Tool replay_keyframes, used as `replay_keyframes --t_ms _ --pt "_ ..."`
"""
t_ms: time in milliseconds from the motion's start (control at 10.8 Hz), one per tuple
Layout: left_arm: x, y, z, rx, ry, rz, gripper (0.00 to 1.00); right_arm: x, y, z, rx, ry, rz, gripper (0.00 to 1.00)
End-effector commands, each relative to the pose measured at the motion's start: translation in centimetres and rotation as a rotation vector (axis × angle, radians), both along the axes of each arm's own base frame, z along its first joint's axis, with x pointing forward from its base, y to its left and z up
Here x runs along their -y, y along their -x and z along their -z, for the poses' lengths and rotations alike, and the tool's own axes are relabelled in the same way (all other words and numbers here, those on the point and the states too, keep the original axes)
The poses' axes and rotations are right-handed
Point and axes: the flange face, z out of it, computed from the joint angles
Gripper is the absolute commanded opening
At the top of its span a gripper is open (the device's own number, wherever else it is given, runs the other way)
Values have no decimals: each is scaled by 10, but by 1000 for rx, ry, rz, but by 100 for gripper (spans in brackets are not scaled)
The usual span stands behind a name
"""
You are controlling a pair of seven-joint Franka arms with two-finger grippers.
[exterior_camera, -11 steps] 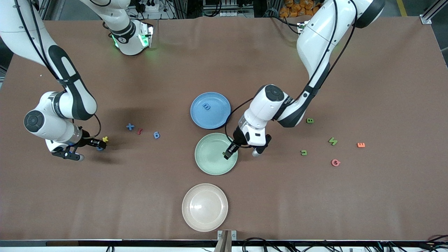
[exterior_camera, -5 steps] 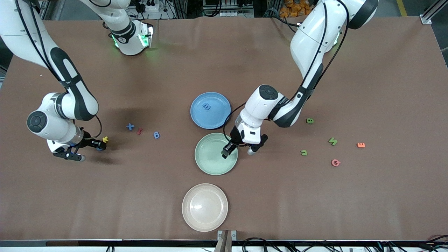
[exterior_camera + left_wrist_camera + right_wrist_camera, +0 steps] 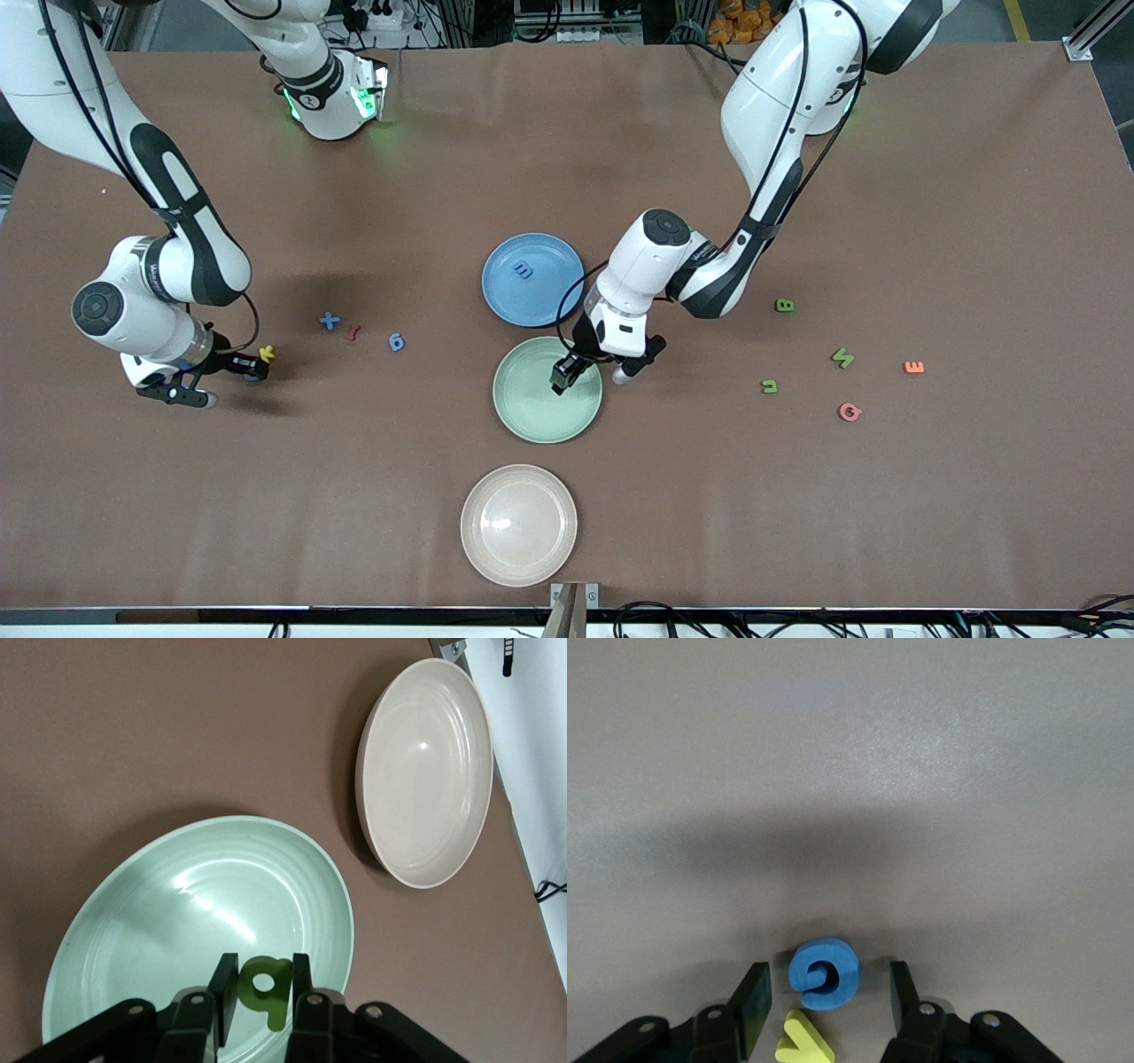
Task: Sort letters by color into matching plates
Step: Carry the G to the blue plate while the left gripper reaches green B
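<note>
On your table point(image 3: 797, 532) the cream plate point(image 3: 518, 525) lies nearest the front camera, bare inside. Next comes the green plate point(image 3: 532, 408), and your left claw point(image 3: 564, 372) hangs over it, its fingers clamped on a green letter point(image 3: 266, 985) that shows between them in the left wrist view. The blue plate point(image 3: 532, 279) lies farther from the camera, with one blue letter point(image 3: 524, 270) in it.

Toward the left arm's end, loose on the table, you have a pink letter point(image 3: 850, 411) nearest the camera, then a green u point(image 3: 769, 386), an orange E point(image 3: 913, 367), a green zigzag point(image 3: 842, 357) and a green B point(image 3: 784, 305).

Toward the right arm's end, your right claw point(image 3: 252, 366) is low at the table, fingers apart on either side of a blue curl point(image 3: 824, 973), not touching it. A yellow letter point(image 3: 804, 1047) lies just beside that curl. Between this claw and the plates lie a blue 6 point(image 3: 396, 342), a red piece point(image 3: 353, 333) and a blue cross point(image 3: 330, 322).
</note>
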Motion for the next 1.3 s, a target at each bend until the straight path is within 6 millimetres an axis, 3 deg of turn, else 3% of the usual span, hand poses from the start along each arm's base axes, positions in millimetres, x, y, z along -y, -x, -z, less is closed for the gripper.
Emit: replay_keyframes --t_ms 0,185,371,464,649,742,1206 --pt "-1 -3 -1 31 0 8 26 0 0 4 15 9 -14 57" --pt "-1 -2 -1 31 -1 7 33 -1 1 8 10 10 -18 54" --pt "-2 -4 -5 29 8 -7 92 -1 1 9 9 11 -20 42" --pt "-2 -3 -5 27 8 -8 100 -2 1 9 9 10 -21 30" --pt "-15 -12 -6 33 -7 -20 100 -5 1 6 3 10 -26 11" --pt "-30 -24 -9 48 -28 -40 100 -11 -1 4 5 12 -36 10" --pt "-114 -58 19 -41 -208 -146 100 -49 -3 -10 -22 9 -57 3"
